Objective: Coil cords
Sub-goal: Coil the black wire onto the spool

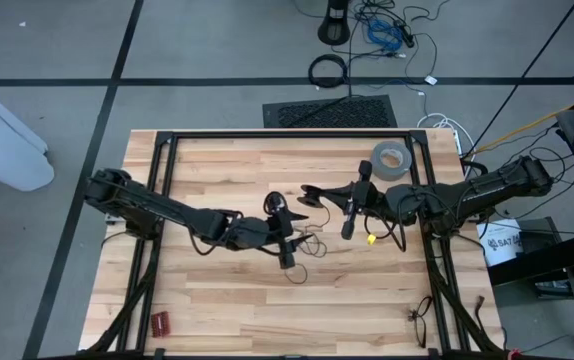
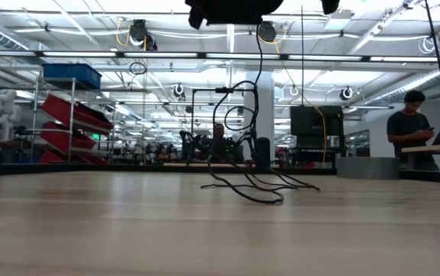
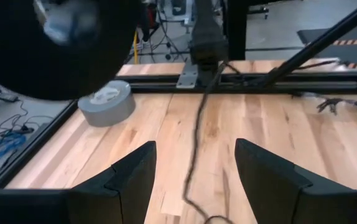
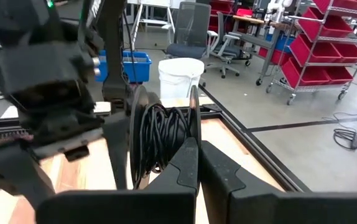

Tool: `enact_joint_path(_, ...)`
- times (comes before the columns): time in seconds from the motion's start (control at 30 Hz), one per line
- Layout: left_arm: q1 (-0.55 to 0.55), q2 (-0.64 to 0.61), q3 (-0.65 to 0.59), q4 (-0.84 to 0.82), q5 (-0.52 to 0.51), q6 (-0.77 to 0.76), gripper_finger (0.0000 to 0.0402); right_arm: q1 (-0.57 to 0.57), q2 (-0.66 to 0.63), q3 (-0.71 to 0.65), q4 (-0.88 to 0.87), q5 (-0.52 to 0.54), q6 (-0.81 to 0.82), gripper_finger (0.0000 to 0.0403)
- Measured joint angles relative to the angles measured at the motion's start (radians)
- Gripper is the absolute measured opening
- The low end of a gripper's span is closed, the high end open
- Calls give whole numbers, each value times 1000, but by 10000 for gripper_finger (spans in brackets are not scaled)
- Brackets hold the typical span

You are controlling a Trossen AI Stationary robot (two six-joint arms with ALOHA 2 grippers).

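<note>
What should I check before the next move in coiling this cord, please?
1. Right hand shut: ok.
2. Cord wound in loops at the right hand's tips: ok.
3. Left hand open, cord passing between its fingers: ok.
4. All cord off the table: not ok, loose loops lie there.
5. Tape roll apart from the cord: ok.
6. Cord end pinched by the right hand: cannot tell.

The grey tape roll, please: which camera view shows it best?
The left wrist view: the grey tape roll lies large and unobstructed near the table's edge. The high and low views show it small; the right wrist view does not show it.
</note>
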Motion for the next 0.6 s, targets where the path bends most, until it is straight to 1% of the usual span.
enact_joint_path(0.13, 1, 18, 0, 1, 4, 12, 219, 0, 0, 0, -1, -2, 5, 0)
enact_joint_path(0.23, 0, 19, 0, -4, 6, 43, 193, 0, 0, 0, -1, -2, 6, 0)
enact_joint_path(0.37, 1, 19, 0, -7, 3, 56, 132, 6, 0, 0, -2, -2, 5, 0)
enact_joint_path(0.53, 18, 19, 0, -57, -9, 52, 30, 9, 0, 0, -3, -2, 6, 0)
enact_joint_path(0.6, 27, 19, 0, -91, -19, 41, 10, 13, 0, 0, -4, -2, 6, 0)
